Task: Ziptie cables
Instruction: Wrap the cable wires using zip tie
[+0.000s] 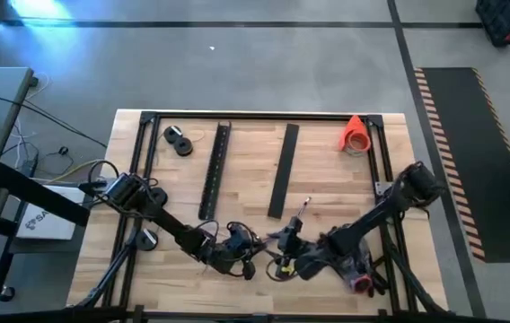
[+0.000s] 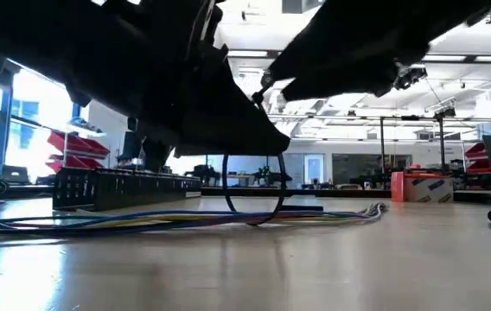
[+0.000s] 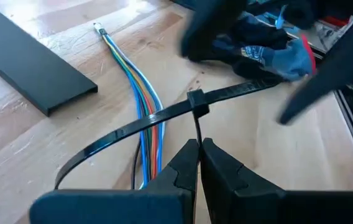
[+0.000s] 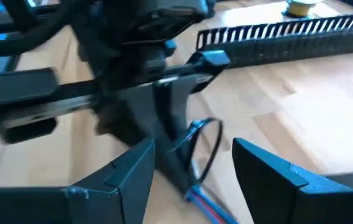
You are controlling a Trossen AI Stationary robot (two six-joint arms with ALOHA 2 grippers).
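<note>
The cables (image 3: 144, 106), a flat bundle of thin blue, yellow, green and orange wires, lie on the wooden table near its front edge (image 1: 302, 211). A black zip tie (image 3: 127, 127) loops around them, and its loop (image 2: 254, 194) stands upright with its bottom on the table. My left gripper (image 3: 197, 155) is shut on the tie just behind the head (image 3: 196, 102). My right gripper (image 4: 192, 168) is open. It faces the left gripper from the table's right, its fingers on either side of the loop (image 4: 209, 146), and I see no contact. My left gripper pinches the zip tie's thin tail (image 3: 197, 130) between its two fingertips, a short way behind the head. The fingers come slanting down from the table's left and near side and lie along the tail. The tail runs straight from the head to the fingers.
Two long black bars (image 1: 215, 170) (image 1: 284, 169) lie side by side at the table's middle. An orange roll (image 1: 356, 135) sits at the far right corner, and black rolls (image 1: 179, 141) sit at the far left. Black frame rails (image 1: 264, 115) line the table's edges.
</note>
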